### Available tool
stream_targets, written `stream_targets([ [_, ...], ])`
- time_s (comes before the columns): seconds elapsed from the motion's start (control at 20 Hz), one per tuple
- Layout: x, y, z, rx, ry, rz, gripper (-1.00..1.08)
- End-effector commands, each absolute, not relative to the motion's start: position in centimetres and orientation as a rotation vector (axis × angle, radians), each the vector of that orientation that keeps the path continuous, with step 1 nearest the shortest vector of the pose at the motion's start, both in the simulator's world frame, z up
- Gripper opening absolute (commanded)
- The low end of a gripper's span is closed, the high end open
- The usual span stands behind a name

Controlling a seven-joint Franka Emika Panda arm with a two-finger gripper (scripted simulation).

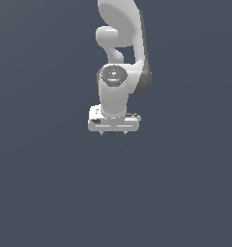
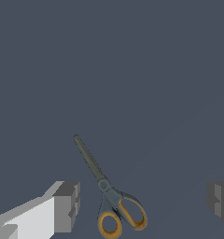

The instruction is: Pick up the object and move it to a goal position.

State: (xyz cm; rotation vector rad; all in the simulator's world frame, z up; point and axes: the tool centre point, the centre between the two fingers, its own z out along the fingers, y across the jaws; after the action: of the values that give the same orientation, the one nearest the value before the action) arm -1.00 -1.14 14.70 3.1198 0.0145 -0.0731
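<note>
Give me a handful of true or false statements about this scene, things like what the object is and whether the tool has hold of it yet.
1. The object is a pair of scissors with orange-lined handle loops. True.
2. The scissors' blades are spread wide apart. False: the blades lie shut together as one straight strip.
3. The tool is clamped on the scissors. False: its fingers stand apart on either side, with open space between them and the scissors.
4. In the exterior view, only a thin dark piece of the scissors shows just below the tool. True.
5. The surface under the scissors is bright white. False: it is a plain dark blue-grey.
</note>
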Motion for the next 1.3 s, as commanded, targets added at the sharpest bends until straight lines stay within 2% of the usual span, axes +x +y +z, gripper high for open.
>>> stream_targets([
  [0.0,-1.0,-1.1,14.7,3.12,0.014,-0.073,1.0],
  [0.7,-0.9,-1.5,15.1,3.126,-0.023,-0.076,1.0],
  [1.25,-2.9,-0.8,11.7,3.127,0.143,-0.052,1.0],
])
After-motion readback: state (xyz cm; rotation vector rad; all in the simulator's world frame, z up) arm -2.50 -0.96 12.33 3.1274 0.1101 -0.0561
